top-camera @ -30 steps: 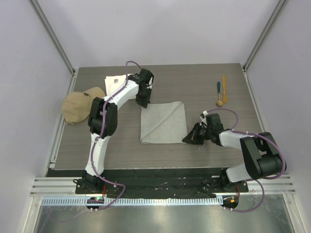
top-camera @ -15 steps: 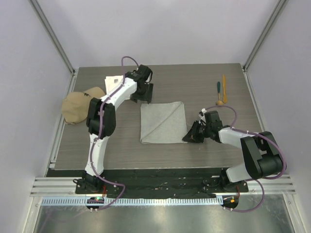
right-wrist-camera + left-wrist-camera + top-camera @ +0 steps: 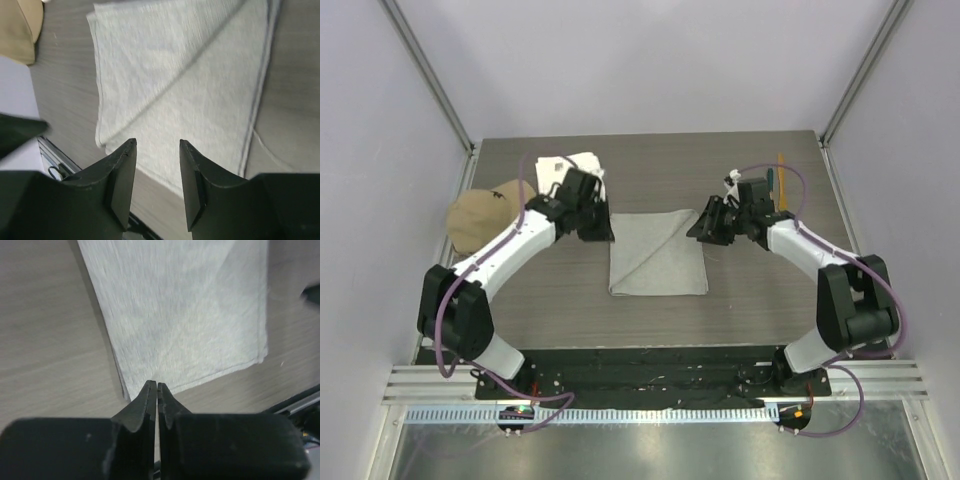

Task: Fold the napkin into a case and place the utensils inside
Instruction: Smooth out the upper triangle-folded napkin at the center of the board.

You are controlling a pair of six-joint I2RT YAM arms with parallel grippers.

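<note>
Grey cloth, the napkin (image 3: 657, 255), lies as a folded square with a diagonal crease, not yet a case, and the utensils (image 3: 781, 163) lie outside it, behind our right gripper (image 3: 157, 150). Its jaws stand apart and empty, with the napkin below and ahead of them. The left gripper (image 3: 154, 390) is pressed closed on nothing visible, the napkin's edge just beyond its tips.
</note>
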